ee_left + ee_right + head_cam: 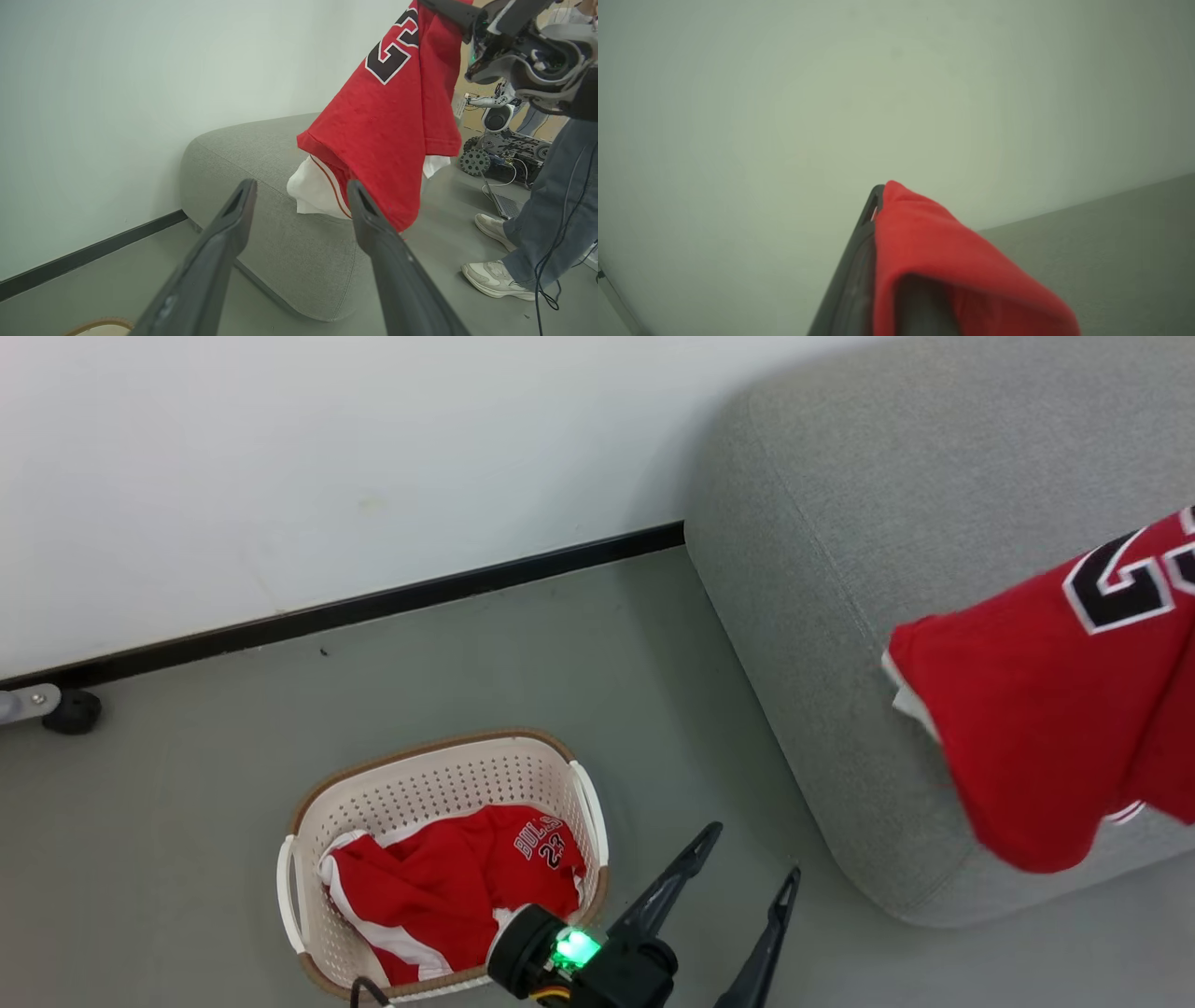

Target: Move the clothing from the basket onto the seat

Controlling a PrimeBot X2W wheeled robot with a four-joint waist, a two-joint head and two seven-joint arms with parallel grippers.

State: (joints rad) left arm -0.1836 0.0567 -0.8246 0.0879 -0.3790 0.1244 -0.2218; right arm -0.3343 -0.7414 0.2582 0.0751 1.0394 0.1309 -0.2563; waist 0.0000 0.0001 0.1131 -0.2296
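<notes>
A red jersey, one piece of the clothing (1055,709), hangs over the near end of the grey seat (887,551), its black number showing. My right gripper (882,196) is shut on its red fabric, which drapes over the fingers. In the left wrist view the jersey (397,116) dangles from that gripper (444,7) high above the seat (261,154), a white cloth part (317,191) low near the cushion. More red clothing (457,896) lies in the cream basket (429,751) on the floor. My left gripper (752,859) is open and holds nothing, between basket and seat.
A white wall with a black skirting board (373,607) runs behind the basket. A dark caster (70,709) sits at the far left. Beyond the seat stand a person's legs (551,186) in pale shoes, trailing cables, and another wheeled machine (504,140).
</notes>
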